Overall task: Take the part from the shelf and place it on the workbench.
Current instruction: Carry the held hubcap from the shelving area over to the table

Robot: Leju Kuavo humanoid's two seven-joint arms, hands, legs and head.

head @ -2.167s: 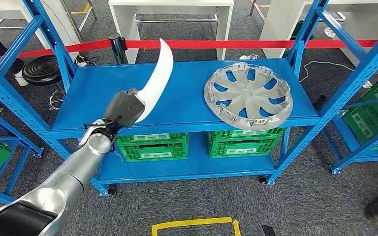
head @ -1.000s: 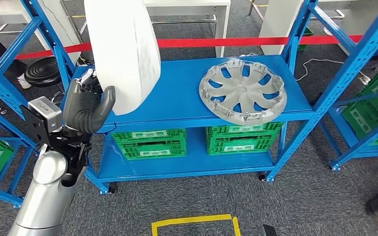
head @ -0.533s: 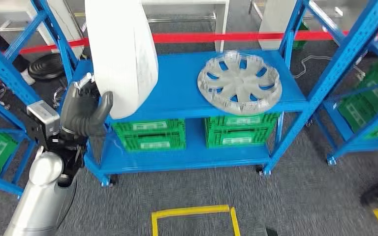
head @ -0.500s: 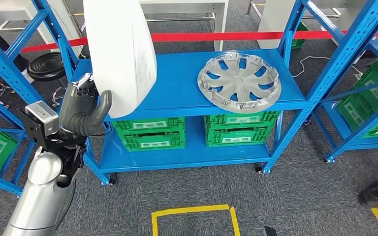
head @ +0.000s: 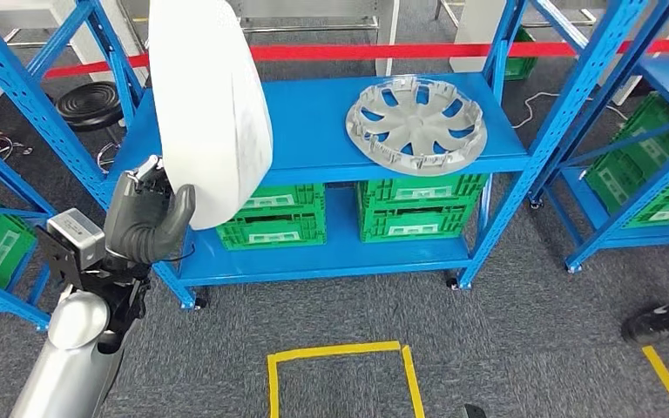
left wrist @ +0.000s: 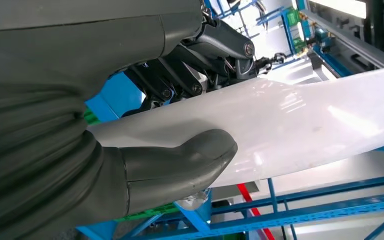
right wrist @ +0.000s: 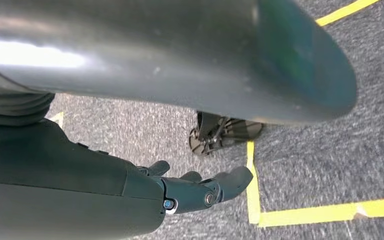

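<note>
Head view, white part (head: 212, 104) gripped upright in left hand (head: 144, 218)

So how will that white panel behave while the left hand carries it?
The white panel probably stays stiff: it stands tall above the left hand without drooping. Its glossy surface may be slippery. Gripped only at its lower edge, it could lever or tilt in the grip.

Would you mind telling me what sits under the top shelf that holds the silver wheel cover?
Under the top shelf with the wheel cover, two stacks of two green crates stand side by side on the lower shelf. The white part in the left hand covers the left stack's corner.
</note>
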